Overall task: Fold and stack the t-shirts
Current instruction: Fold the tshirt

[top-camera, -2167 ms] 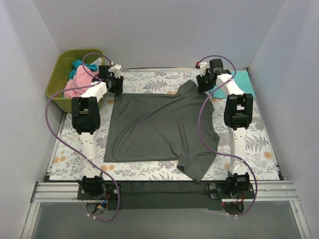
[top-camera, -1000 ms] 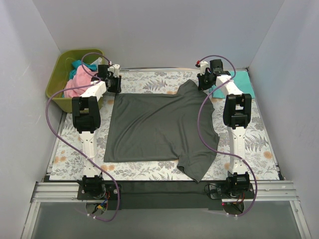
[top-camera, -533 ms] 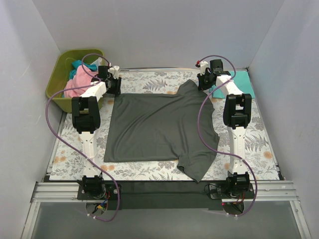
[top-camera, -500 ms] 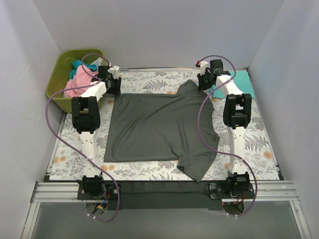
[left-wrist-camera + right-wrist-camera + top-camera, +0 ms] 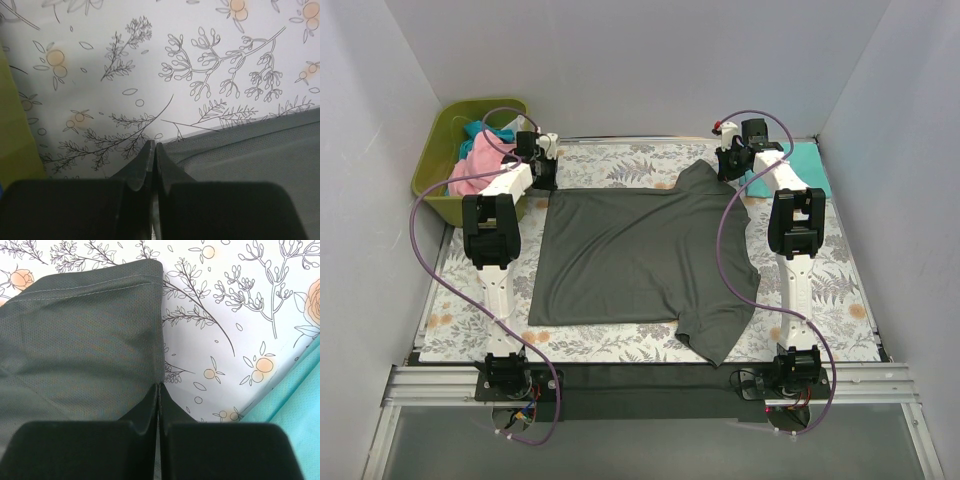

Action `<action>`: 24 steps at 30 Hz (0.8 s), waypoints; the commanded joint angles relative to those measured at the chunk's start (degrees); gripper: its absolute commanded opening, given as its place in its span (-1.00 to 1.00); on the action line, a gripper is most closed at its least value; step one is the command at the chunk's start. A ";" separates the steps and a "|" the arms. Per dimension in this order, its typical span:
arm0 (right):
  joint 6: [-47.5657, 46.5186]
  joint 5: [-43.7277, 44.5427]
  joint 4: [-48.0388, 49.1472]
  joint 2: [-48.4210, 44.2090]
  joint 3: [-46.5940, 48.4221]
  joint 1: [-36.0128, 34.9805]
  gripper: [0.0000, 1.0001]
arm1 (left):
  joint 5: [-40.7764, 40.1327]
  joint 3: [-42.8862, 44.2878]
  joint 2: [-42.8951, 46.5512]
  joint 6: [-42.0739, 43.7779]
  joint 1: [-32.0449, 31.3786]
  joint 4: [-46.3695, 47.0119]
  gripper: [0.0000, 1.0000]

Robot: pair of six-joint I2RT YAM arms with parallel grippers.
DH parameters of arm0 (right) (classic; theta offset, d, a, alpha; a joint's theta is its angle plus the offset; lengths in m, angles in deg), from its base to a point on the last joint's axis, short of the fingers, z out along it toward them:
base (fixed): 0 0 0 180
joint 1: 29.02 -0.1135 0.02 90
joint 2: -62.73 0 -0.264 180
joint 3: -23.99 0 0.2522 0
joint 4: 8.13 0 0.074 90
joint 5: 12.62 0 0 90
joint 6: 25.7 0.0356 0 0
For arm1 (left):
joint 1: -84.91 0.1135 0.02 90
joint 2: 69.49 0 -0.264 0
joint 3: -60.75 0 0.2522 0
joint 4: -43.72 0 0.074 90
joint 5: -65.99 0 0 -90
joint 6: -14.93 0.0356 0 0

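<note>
A dark charcoal t-shirt (image 5: 640,255) lies spread flat on the floral table cloth (image 5: 620,165), with one sleeve at the far right and one at the near right. My left gripper (image 5: 546,180) is shut at its far left corner; in the left wrist view the fingertips (image 5: 153,146) meet right on the cloth's corner (image 5: 260,150). My right gripper (image 5: 728,175) is shut at the edge of the far sleeve; in the right wrist view its tips (image 5: 159,386) pinch the sleeve's side edge (image 5: 85,330). A folded teal-green t-shirt (image 5: 798,165) lies at the far right corner and shows in the right wrist view (image 5: 295,400).
An olive-green bin (image 5: 435,165) stands off the far left corner of the table, holding a pink shirt (image 5: 475,165) and a teal one (image 5: 475,130). Its wall shows at the left of the left wrist view (image 5: 15,125). White walls close in on three sides.
My left gripper has crept a little toward me at the shirt's far corner. The shirt's left edge has stayed where it was. The right gripper has barely moved.
</note>
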 commanded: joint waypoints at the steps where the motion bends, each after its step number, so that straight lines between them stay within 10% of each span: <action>1: -0.90 -0.28 1.47 -4.61 0.95 0.44 -0.97 | -0.77 4.11 2.14 -0.43 0.40 0.29 -1.00; 24: -2.57 -5.37 1.56 -15.94 -6.33 1.59 -0.97 | 3.53 -3.43 10.04 2.20 3.48 5.12 -1.00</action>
